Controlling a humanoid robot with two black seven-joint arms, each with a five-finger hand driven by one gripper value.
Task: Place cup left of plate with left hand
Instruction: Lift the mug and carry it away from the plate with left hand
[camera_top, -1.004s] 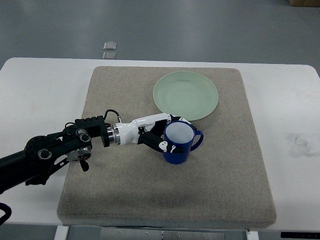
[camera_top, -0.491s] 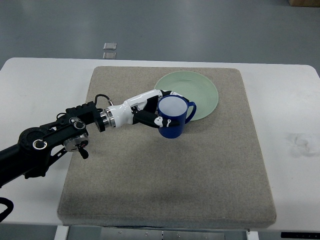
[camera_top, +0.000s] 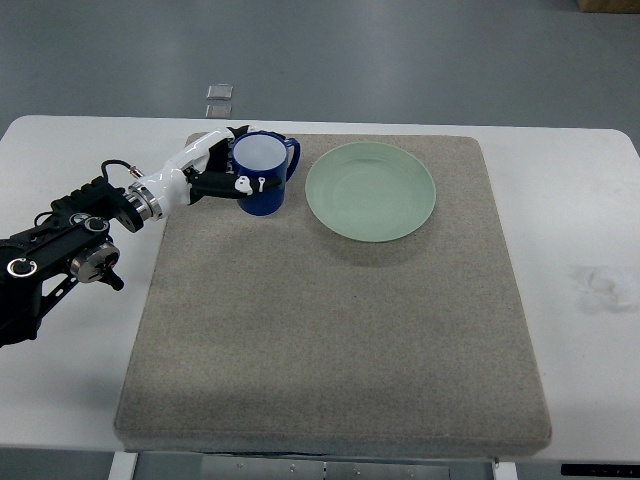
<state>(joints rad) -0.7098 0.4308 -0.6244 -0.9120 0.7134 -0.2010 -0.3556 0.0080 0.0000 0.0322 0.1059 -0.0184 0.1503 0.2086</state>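
Grey felt mat (camera_top: 330, 330) covers the white table (camera_top: 590, 200), and your left hand (camera_top: 222, 170) has its fingers wrapped around the blue cup (camera_top: 262, 176), which sits just left of the green plate (camera_top: 371, 190). Lower it straight down, keep it upright and clear of the plate's rim, then uncurl the fingers slowly so the handle doesn't swing toward the plate.

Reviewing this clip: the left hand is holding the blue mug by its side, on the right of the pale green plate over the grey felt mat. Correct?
Not quite. The top view shows the blue mug on the left of the pale green plate, not the right. The rest holds: the left hand grips the mug's side, over the grey felt mat.
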